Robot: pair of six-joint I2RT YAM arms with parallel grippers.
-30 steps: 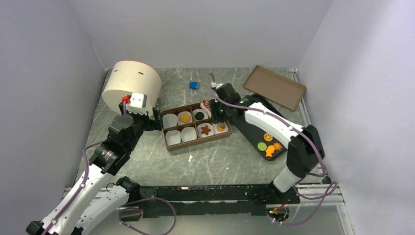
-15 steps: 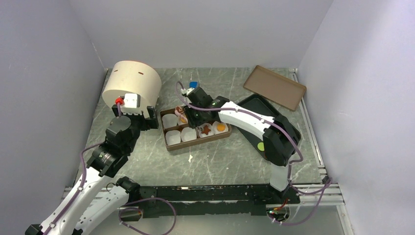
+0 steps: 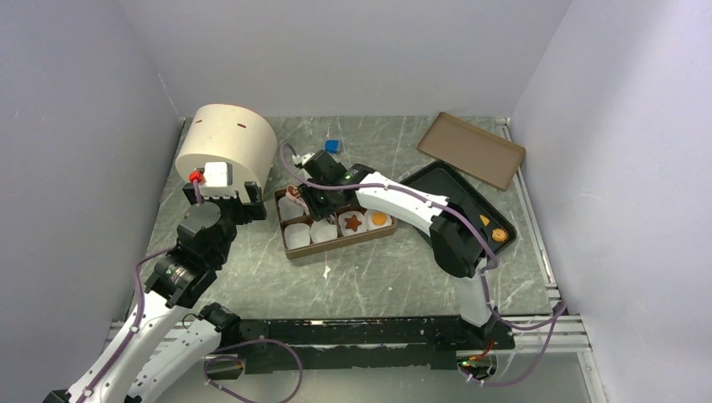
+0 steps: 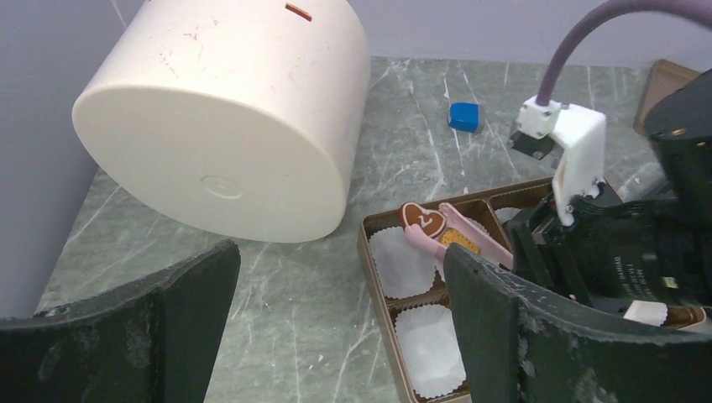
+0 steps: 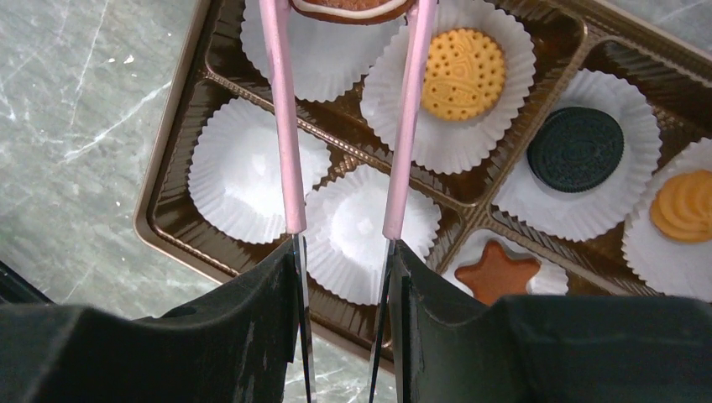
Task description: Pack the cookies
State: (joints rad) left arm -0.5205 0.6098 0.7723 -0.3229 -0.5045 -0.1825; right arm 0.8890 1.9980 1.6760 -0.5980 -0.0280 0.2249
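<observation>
Near edge, left side: the left gripper [image 4: 336,336] hangs high over the marble table [image 3: 378,277], jaws spread as wide as they go, nothing between them and nothing touched. A small white scrap [image 3: 327,271] lies on the marble, just short of the brown box [image 4: 374,281]. The box has two rows of compartments, with a white paper cup [image 5: 243,172] in each one that shows. Near row, left to right: two empty cups, then the brown star [image 3: 353,223], then an orange round [image 3: 379,219]. Far row: the leftmost cup lies under the heart cookie [image 4: 422,220], the next holds a patterned orange round [image 5: 463,74], the next the black round [image 5: 576,149]. The right arm reaches in across the box from the right. Its right gripper [image 5: 342,260] is closed partway on the pink tongs [image 5: 283,126], pressing both legs, and the tong tips pinch the heart cookie by its sides. Cannot tell whether the heart touches the paper below. Right of the box sits a black tray [image 3: 458,180], partly hidden by the arm, with two small orange pieces [image 3: 500,236] showing at its right end. Further back, a blue cube [image 4: 464,116] sits alone on the marble. Far left, a big cream cylinder [image 4: 227,126] lies on its side, near the box's far left corner. Far right, a flat brown lid [image 3: 472,149] lies beyond the tray.
</observation>
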